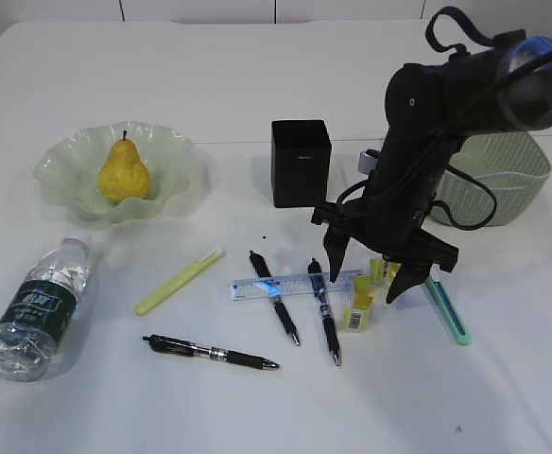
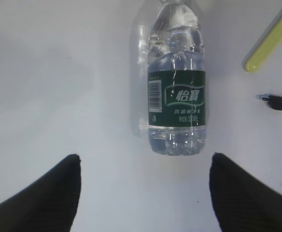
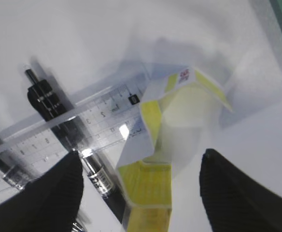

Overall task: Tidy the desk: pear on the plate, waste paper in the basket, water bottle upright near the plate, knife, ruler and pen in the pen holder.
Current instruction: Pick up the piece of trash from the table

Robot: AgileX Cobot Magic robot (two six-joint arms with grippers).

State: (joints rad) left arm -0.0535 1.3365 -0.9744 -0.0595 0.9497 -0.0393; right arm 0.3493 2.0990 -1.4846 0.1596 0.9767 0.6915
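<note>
Lying between open right hand (image 3: 138, 193) fingers: waste paper (image 3: 165, 145).

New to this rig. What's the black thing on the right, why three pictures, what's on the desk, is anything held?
It is a two-armed robot; only its right arm shows in the front camera's overview. The other two pictures come from cameras on each wrist, looking down past the dark fingers.

The left gripper hangs open above the bottle, which lies on its side. The right gripper stands open over the yellow waste paper, which lies at the ruler's end. Nothing is held.

On the desk: the pear already on the plate, the black pen holder, the basket, three dark pens, a yellow-green stick and a teal one.
</note>
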